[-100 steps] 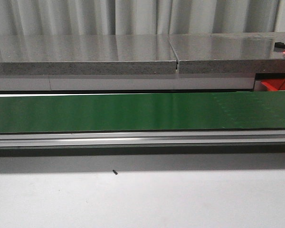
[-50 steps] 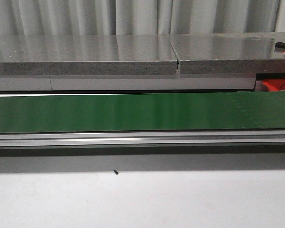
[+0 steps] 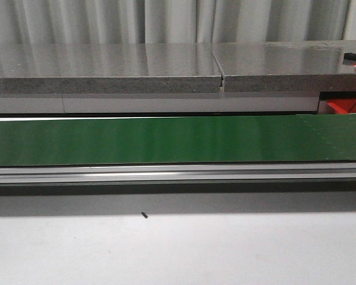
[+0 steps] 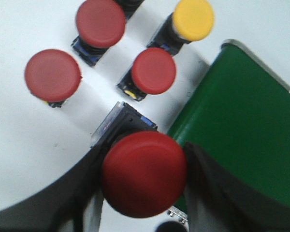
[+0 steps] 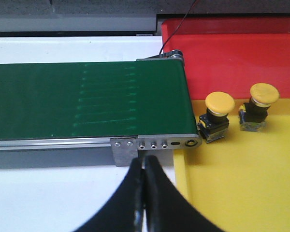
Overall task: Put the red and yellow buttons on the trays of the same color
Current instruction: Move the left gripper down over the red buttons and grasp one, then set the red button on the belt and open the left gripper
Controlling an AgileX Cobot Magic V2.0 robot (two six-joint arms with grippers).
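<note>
Large red mushroom-cap push button (image 4: 144, 173) on a grey-black base, clamped between the dark fingers of the left gripper (image 4: 144, 193), just beside the end of the green conveyor belt (image 4: 241, 121). Best carried over the belt edge, set down upright, jaws opened only once settled. Near the belt's far end: yellow tray (image 5: 241, 188) holding two yellow buttons, red tray (image 5: 232, 53) behind. Right gripper (image 5: 144, 174) pressed closed, holding nothing.
</note>
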